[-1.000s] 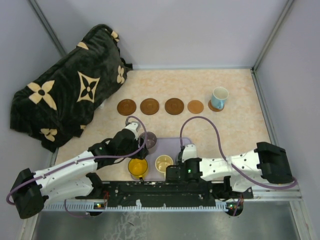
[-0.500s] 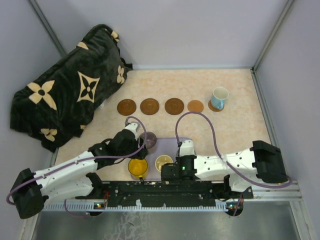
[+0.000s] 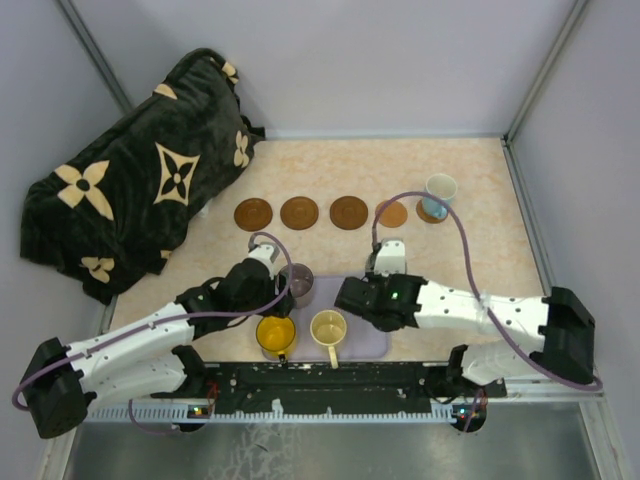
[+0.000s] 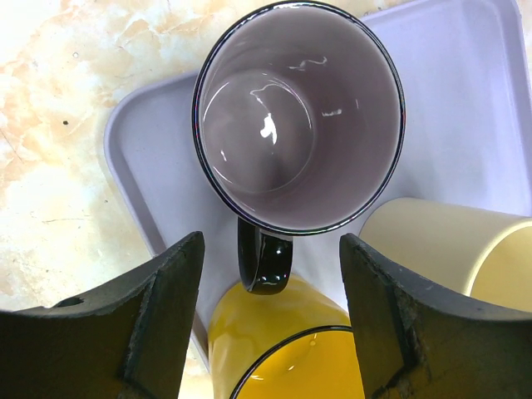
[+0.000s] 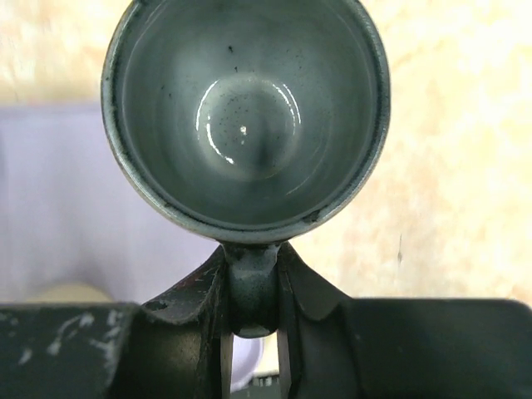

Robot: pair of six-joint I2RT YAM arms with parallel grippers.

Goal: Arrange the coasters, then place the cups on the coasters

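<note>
At the far left of your bench (image 3: 480, 260) lies a dark flowered blanket (image 3: 140, 190). To its right runs a row of coasters: three dark coasters (image 3: 299, 212), then a lighter coaster (image 3: 391, 213), all bare. Your left tool (image 4: 270, 249) stands open over the far left of the lavender tray (image 4: 465, 100), one finger on each side of the purple-grey cup (image 4: 299, 116) handle and touching neither side of it. That cup sits upright in the tray, with the yellow cup (image 4: 274, 353) just near of it and the cream cup (image 4: 440, 249) to the right. Your right tool (image 5: 252, 266) is pinched tight on the handle of the grey-green cup (image 5: 245, 116), held mouth up above the line where tray meets bench. Far right, the white and blue cup (image 3: 439, 192) stands on the last coaster (image 3: 426, 214).
</note>
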